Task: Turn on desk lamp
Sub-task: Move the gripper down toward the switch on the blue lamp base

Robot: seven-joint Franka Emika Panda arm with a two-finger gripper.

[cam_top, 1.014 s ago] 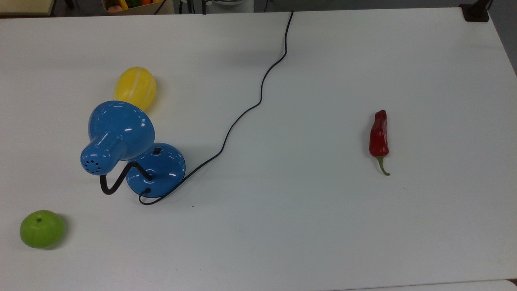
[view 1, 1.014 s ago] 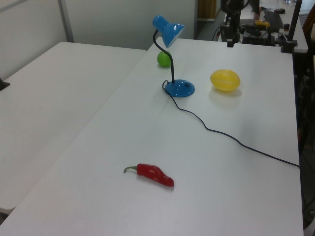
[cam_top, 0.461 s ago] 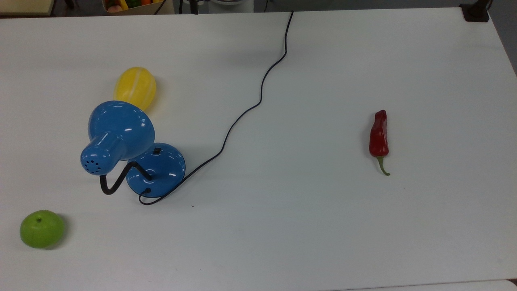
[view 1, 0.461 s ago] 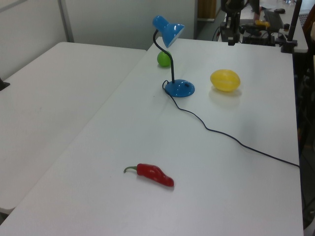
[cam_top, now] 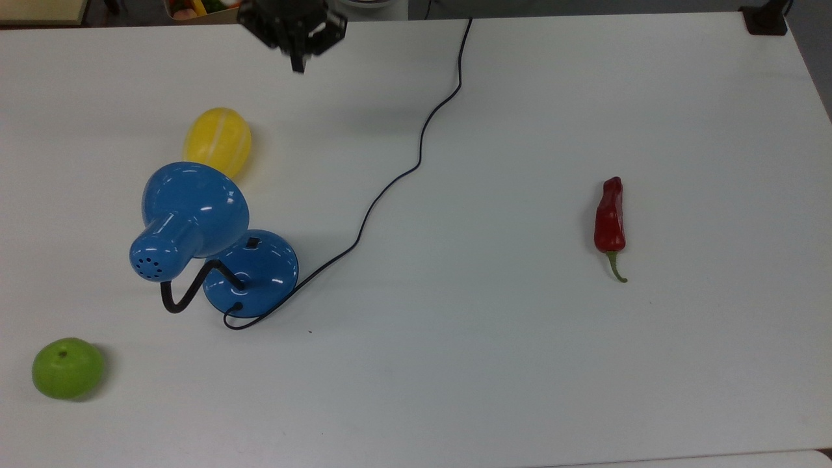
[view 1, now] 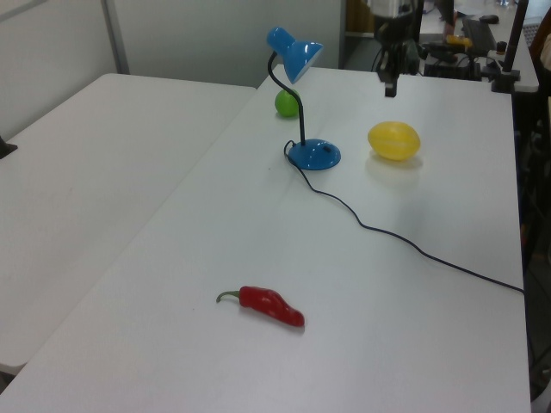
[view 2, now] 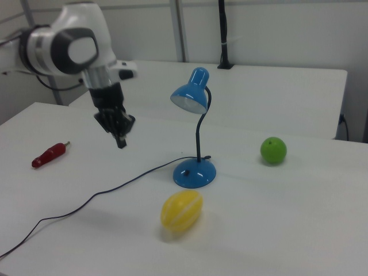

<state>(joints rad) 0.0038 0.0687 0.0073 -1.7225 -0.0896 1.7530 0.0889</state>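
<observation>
Since the earlier frames the gripper (cam_top: 298,64) has come into the top view, a dark shape at the upper edge left of centre, hanging above the white table (cam_top: 494,364); nothing on the table has shifted. In the right view the gripper (view 2: 121,142) sits at upper left of the frame on a white and grey arm (view 2: 69,46), pointing down with its fingers pressed close together and holding nothing. In the left view the gripper (view 1: 390,87) appears near the top of the frame, right of centre. The desk lamp (cam_top: 195,227), glossy blue with an unlit bell-shaped shade, stands in the left half of the top view, well apart from the gripper. Its black bendy neck rises from a round blue base (cam_top: 260,270), which carries a small black switch (cam_top: 253,243). A black cord (cam_top: 416,166) runs from the base in a wavy line to the top edge of the frame. A yellow melon (cam_top: 218,141) lies just above the shade in the top view. A green apple (cam_top: 67,367) rests at lower left. A red chilli pepper (cam_top: 610,218) lies alone on the right side.
</observation>
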